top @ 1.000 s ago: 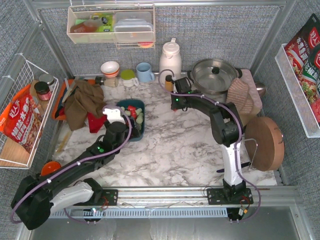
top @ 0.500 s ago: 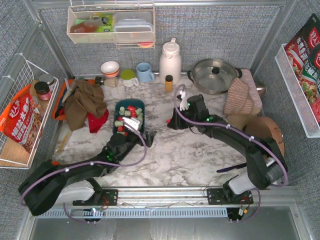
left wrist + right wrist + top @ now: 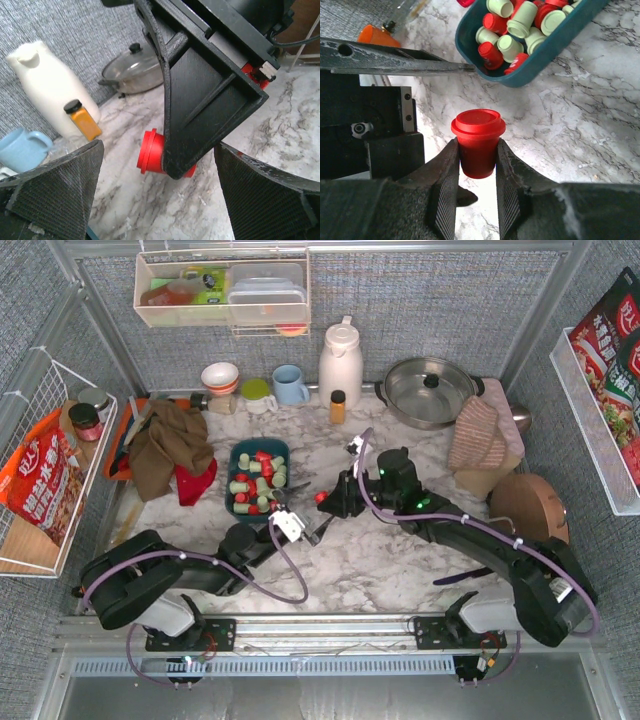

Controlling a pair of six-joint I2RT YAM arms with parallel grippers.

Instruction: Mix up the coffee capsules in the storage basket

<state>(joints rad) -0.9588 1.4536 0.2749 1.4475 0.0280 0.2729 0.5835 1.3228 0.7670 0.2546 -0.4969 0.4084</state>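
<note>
The dark teal storage basket (image 3: 232, 502) sits left of centre and holds several red and mint green coffee capsules (image 3: 258, 475). It also shows in the right wrist view (image 3: 555, 47), with its capsules (image 3: 512, 25). My right gripper (image 3: 332, 502) is just right of the basket. It is shut on one red capsule (image 3: 478, 140), held tilted above the marble, also seen in the top view (image 3: 321, 497). My left gripper (image 3: 300, 527) is open and empty, above the table by the basket's near right corner. In its wrist view the held red capsule (image 3: 151, 152) lies beyond its open fingers (image 3: 60, 192).
A white jug (image 3: 340, 355), an amber bottle (image 3: 338, 406), a blue mug (image 3: 290, 385) and a lidded pot (image 3: 430, 390) line the back. A brown cloth (image 3: 165, 445) lies on an orange tray (image 3: 122, 430) at left. A round wooden board (image 3: 530, 520) stands at right.
My left gripper drew back from over the basket to its near right corner. My right gripper rose and moved left toward the basket and now holds a red capsule.
</note>
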